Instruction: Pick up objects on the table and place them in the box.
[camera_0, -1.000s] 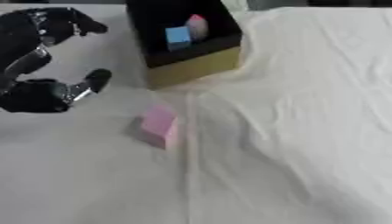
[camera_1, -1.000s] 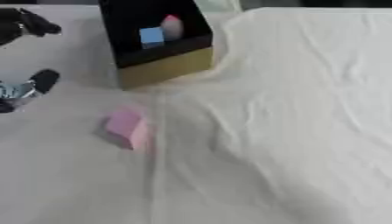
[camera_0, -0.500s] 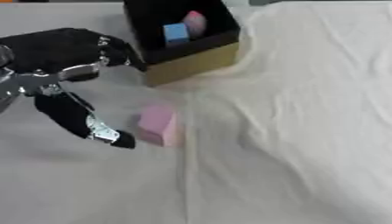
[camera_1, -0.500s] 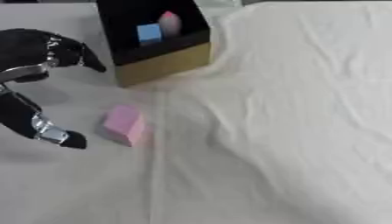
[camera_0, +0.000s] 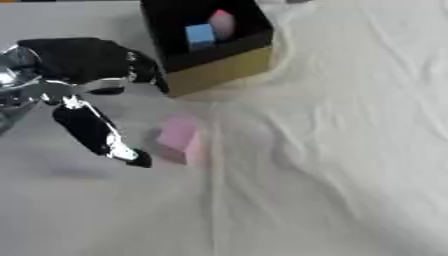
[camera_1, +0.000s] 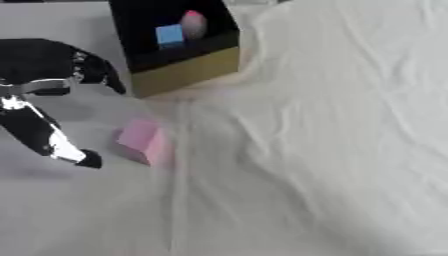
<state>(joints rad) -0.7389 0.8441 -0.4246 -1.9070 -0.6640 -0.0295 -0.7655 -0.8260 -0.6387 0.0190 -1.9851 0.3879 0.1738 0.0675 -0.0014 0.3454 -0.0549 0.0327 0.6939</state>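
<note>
— Pink block (camera_0: 179, 139) sits on the cloth-covered desk (camera_0: 350, 150), just in front of the box (camera_0: 210, 47). Left hand (camera_0: 83, 85)?
— Spread wide beside it, holding nothing — thumb low, fingers high, apparently framing a grasp. Right-eye view cuts off its wrist; left-eye shows more.

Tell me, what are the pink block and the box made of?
The pink block looks like foam or matte plastic: soft, dull color, no shine, though I can't be sure. The box seems to be cardboard: flat tan outer wall, straight folded edges, dark matte inside.
</note>
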